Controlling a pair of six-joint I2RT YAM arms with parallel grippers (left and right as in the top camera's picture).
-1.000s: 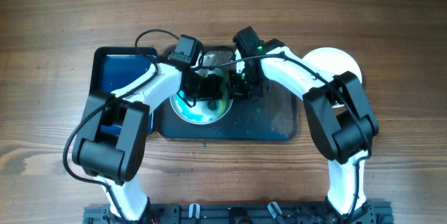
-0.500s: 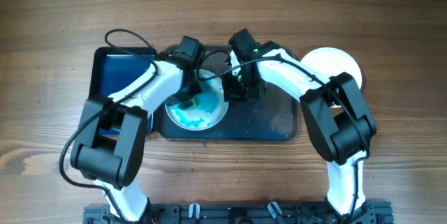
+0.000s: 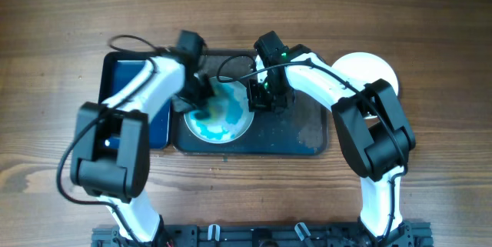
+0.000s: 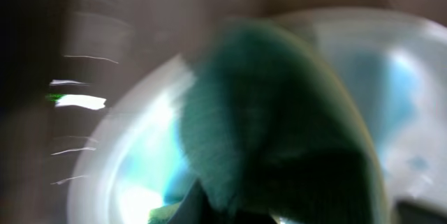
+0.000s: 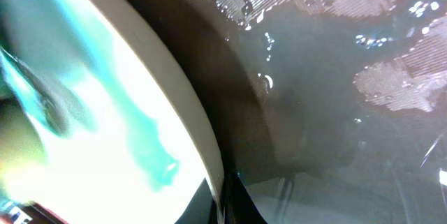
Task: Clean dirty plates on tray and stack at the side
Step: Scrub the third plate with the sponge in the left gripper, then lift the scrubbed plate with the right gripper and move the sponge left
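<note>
Smeared round white plate (image 3: pixel 221 120) on dark rectangular tray (image 3: pixel 300 135); left hand (image 3: pixel 197 98) grasping green sponge (image 4: pixel 272 126), right hand (image 3: pixel 261 97) grip unclear; clean white plate (image 3: pixel 373 66) just right of the tray.

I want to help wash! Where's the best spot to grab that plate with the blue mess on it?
Its right rim, coming from the right. The plate lies flat on the tray, so only the thin raised edge gives a gripper something to pinch. The green sponge covers the left part, and the right gripper is by that right edge.
</note>
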